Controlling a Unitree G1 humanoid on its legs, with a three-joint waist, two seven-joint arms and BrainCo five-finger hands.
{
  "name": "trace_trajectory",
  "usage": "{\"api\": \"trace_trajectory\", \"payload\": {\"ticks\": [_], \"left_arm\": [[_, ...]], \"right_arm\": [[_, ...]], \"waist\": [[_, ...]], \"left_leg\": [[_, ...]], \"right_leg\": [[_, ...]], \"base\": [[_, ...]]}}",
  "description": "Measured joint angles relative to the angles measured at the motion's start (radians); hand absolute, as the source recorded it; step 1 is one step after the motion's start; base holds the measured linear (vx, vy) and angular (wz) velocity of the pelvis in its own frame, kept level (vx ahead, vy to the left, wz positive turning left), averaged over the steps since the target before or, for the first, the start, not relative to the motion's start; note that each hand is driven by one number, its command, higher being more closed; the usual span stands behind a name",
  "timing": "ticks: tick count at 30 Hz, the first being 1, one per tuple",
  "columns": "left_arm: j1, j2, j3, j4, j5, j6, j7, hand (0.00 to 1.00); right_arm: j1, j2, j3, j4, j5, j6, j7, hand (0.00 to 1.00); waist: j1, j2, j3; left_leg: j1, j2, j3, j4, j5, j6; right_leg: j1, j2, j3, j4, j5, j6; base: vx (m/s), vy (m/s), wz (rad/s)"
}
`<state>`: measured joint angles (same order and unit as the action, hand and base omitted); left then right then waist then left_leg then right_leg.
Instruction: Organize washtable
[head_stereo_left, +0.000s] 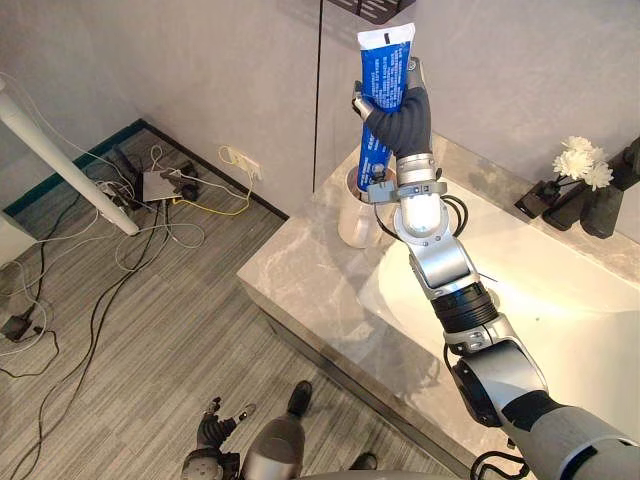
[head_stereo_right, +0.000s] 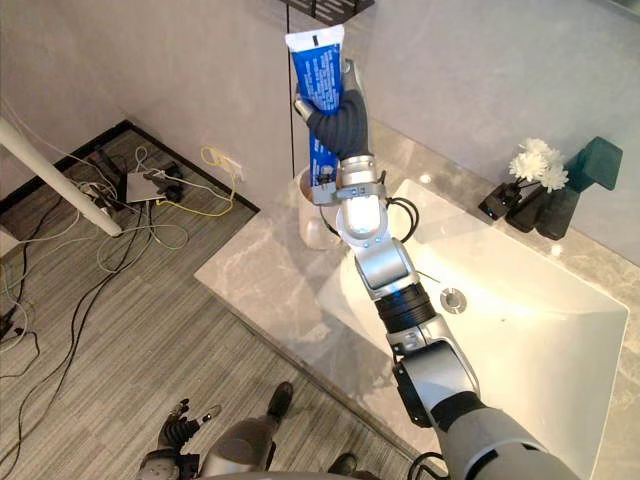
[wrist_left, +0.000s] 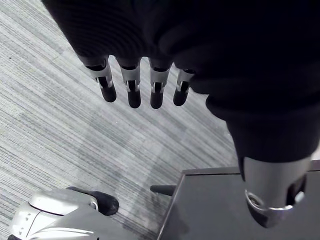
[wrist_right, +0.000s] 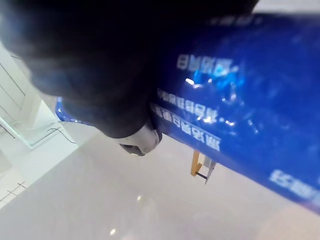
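Stretched out from the lower right, the right arm is shown ending in the right robot hand (head_stereo_left: 405, 118), whose fingers are curled round a blue tube (head_stereo_left: 385, 65). The tube is held upright, crimped end uppermost, above a translucent cup (head_stereo_left: 352, 220) that stands at the far left corner of the grey marble surface (head_stereo_left: 300, 285), between the wall and the white basin (head_stereo_left: 540, 290). The tube's lower end is seen at about the cup's mouth; whether it is already inside cannot be told. A vase of white flowers (head_stereo_left: 580, 160) is set at the surface's far edge, well apart from the cup. The left robot hand (wrist_left: 132, 85) hangs low over the floor, fingers relaxed and holding nothing.

The tube is judged to be on its way into the cup. Trouble could be caused by a lowering that is off-centre: the rim could be struck and the light cup tipped or pushed over the nearby left edge. A tall tube released at a lean could also topple the cup.
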<state>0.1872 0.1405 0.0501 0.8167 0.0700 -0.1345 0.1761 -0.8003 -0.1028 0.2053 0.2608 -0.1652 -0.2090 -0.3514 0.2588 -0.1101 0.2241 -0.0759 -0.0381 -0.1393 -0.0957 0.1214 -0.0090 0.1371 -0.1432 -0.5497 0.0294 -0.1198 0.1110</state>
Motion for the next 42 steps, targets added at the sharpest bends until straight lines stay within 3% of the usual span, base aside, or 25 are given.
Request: {"api": "trace_trajectory", "payload": {"ticks": [16,17,42], "left_arm": [[0.000,0.002,0.000,0.015,-0.020,0.000,0.000,0.00],[0.000,0.002,0.000,0.017,-0.020,0.000,0.000,0.00],[0.000,0.004,0.000,0.039,-0.020,0.000,-0.001,0.00]], "right_arm": [[0.096,0.020,0.011,-0.013,0.008,-0.012,0.026,1.00],[0.100,0.020,0.012,-0.013,0.009,-0.016,0.027,0.00],[0.225,0.039,0.030,-0.051,0.007,-0.014,0.025,0.00]], "waist": [[-0.011,0.000,0.000],[-0.018,0.000,0.000],[-0.029,0.002,-0.007]], "left_leg": [[0.018,0.000,-0.009,0.000,0.002,-0.003],[0.018,0.000,-0.011,0.000,0.003,-0.004],[0.039,0.003,-0.024,0.000,0.008,-0.010]], "right_leg": [[0.017,0.000,0.000,0.003,-0.003,-0.004],[0.018,0.000,-0.001,0.003,-0.003,-0.004],[0.044,0.002,-0.011,0.003,-0.007,-0.010]], "base": [[-0.01,-0.003,0.00],[-0.02,-0.013,0.04],[-0.01,-0.007,0.01]]}}
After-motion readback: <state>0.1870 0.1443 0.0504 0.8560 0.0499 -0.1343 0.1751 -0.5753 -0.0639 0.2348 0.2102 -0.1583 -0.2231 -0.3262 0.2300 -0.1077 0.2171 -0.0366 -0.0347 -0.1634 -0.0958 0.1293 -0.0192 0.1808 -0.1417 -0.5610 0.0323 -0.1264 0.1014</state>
